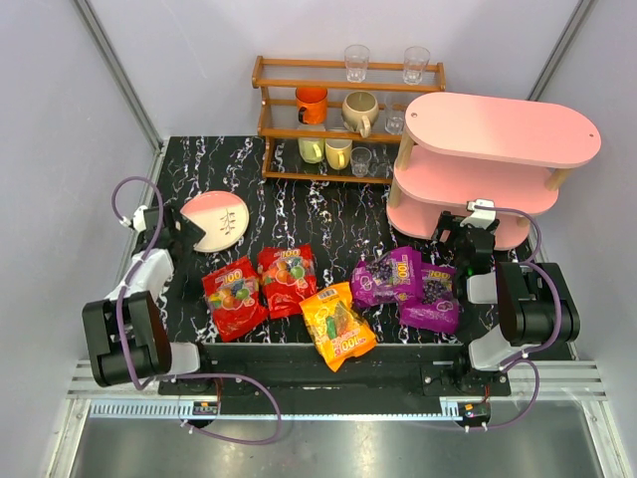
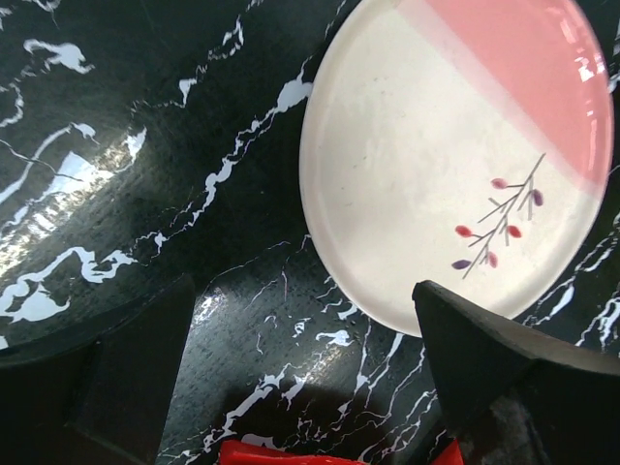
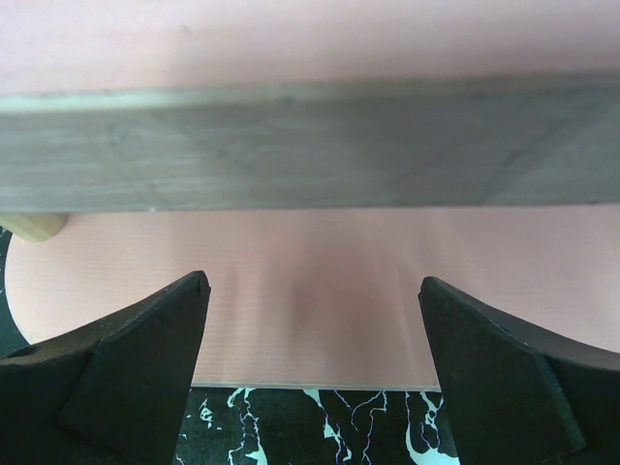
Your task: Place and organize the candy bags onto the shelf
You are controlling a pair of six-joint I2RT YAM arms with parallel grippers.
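Five candy bags lie flat on the black marble table: two red (image 1: pixel 234 296) (image 1: pixel 288 278), one orange (image 1: pixel 337 324), two purple (image 1: pixel 388 276) (image 1: pixel 434 297). The pink three-tier shelf (image 1: pixel 498 164) stands at the back right; its boards show no bags. My left gripper (image 1: pixel 191 235) is open and empty beside the plate, with a red bag edge (image 2: pixel 291 453) just below it. My right gripper (image 1: pixel 460 231) is open and empty, facing the shelf's bottom board (image 3: pixel 310 291) under the middle board's edge (image 3: pixel 310 150).
A pink and white plate (image 1: pixel 216 220) lies at the left, also in the left wrist view (image 2: pixel 455 165). A brown wooden rack (image 1: pixel 343 110) with cups and glasses stands at the back centre. Grey walls close in the sides.
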